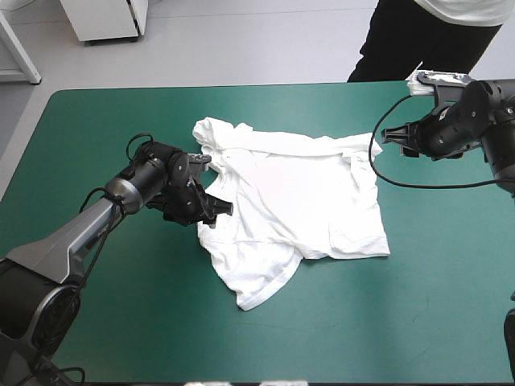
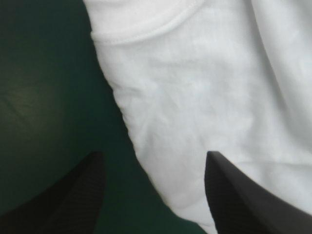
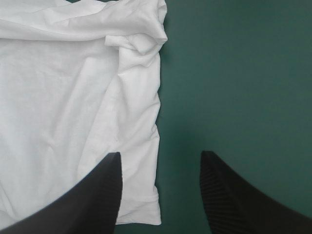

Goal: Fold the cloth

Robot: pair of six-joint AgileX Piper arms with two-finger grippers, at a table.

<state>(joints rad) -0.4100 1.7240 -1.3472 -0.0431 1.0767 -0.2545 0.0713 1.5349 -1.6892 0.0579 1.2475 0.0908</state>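
Observation:
The white T-shirt (image 1: 298,201) lies spread but rumpled in the middle of the table, one sleeve (image 1: 261,285) pointing toward the near edge. My left gripper (image 1: 216,207) sits low at the shirt's left edge. In the left wrist view it (image 2: 155,163) is open, and the shirt's (image 2: 204,97) edge runs between its black fingers, one finger over cloth, the other over the cover. My right gripper (image 1: 396,138) hovers by the shirt's far right corner. It (image 3: 161,158) is open in its wrist view, astride the shirt's (image 3: 73,107) side hem.
The teal-green cover (image 1: 418,322) shows on every side of the shirt, widest toward the near edge and the left end (image 1: 56,137). The table's far edge (image 1: 241,87) runs just beyond the shirt's collar end.

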